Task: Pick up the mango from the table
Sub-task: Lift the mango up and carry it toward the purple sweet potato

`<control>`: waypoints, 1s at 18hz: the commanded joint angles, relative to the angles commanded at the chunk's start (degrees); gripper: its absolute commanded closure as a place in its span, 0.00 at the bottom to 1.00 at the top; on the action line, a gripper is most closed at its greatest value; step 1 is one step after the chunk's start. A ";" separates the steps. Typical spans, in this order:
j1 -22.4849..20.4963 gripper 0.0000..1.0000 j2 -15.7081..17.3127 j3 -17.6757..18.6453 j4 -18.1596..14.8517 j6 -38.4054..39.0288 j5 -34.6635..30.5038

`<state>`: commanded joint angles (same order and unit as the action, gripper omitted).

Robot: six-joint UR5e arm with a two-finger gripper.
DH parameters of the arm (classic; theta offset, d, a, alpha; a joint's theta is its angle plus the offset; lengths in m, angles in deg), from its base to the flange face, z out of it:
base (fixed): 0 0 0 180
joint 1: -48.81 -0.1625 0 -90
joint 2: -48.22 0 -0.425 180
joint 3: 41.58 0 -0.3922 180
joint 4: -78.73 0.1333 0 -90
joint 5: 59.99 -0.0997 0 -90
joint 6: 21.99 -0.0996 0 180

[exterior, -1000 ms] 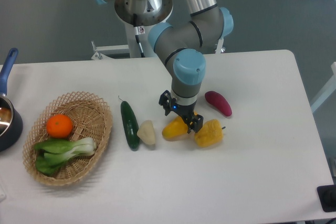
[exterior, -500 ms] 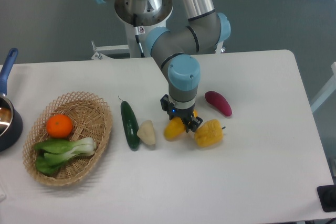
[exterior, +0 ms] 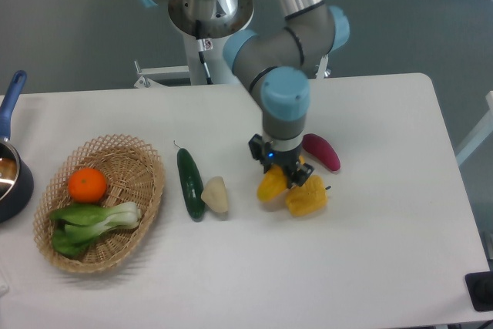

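Gripper (exterior: 283, 176) clamped on mango (exterior: 272, 186) beside yellow pepper (exterior: 306, 196); best lifted straight up off table (exterior: 370, 267), clear of pepper.

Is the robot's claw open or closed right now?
Closed on the mango: the tool has its fingers on either side of the yellow fruit, with no gap showing. Whether the mango is off the table I cannot tell.
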<state>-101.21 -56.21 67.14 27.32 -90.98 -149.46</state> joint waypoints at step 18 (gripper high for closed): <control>-5.11 0.61 -0.08 -11.87 -6.77 -3.09 3.52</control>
<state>-106.32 -56.29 55.28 20.55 -94.07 -145.94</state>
